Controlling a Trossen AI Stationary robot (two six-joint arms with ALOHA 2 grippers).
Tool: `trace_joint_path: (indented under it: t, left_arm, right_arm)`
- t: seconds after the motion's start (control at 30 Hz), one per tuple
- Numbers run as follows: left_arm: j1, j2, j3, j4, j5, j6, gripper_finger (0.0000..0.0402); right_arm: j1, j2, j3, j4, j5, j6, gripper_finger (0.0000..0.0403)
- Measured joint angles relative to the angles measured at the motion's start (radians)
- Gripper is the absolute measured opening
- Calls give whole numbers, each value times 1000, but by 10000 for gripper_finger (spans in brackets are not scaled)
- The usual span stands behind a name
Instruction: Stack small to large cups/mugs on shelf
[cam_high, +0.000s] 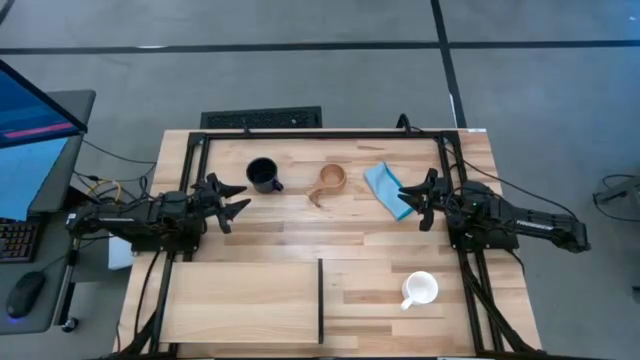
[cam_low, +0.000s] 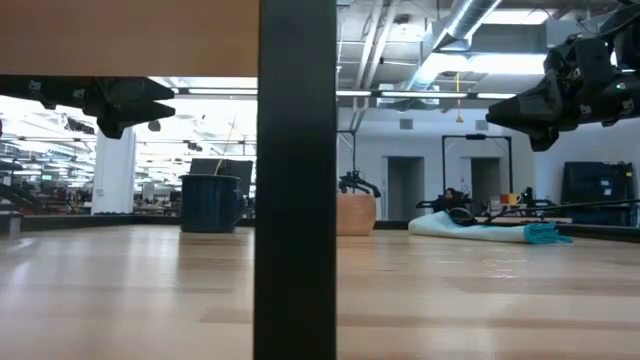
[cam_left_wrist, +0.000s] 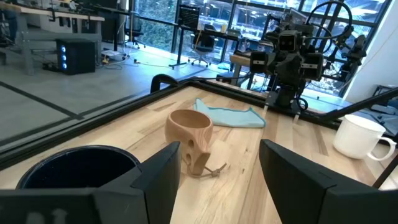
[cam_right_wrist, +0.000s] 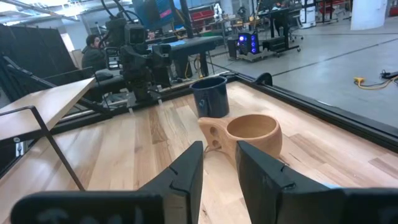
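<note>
The black mug (cam_high: 262, 175) stands upright at the far left of the table. The tan wooden cup (cam_high: 331, 179) stands to its right, its long handle pointing toward the near side. The white mug (cam_high: 421, 289) stands at the near right. The pale shelf board (cam_high: 245, 300) lies at the near left, its thin dark upright edge (cam_high: 320, 299) on its right side. My left gripper (cam_high: 240, 199) hovers open near the black mug (cam_left_wrist: 74, 171), above the table. My right gripper (cam_high: 406, 200) hovers open over the cloth, facing the wooden cup (cam_right_wrist: 249, 134).
A folded light-blue cloth (cam_high: 387, 190) lies on the table right of the wooden cup, under my right gripper's fingers. A black frame (cam_high: 320, 133) runs along the table's far edge and sides. A person (cam_right_wrist: 93, 50) sits in the room beyond the table.
</note>
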Motion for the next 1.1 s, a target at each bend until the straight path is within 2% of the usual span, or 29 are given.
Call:
trace_joint_path:
  t: [0.93,1.1]
  left_arm:
    - [0,0,0,0,0,1,209]
    - [0,0,-1,13,-45,134,209]
  right_arm:
    - [0,0,0,0,0,0,118]
    - [0,0,0,0,0,0,118]
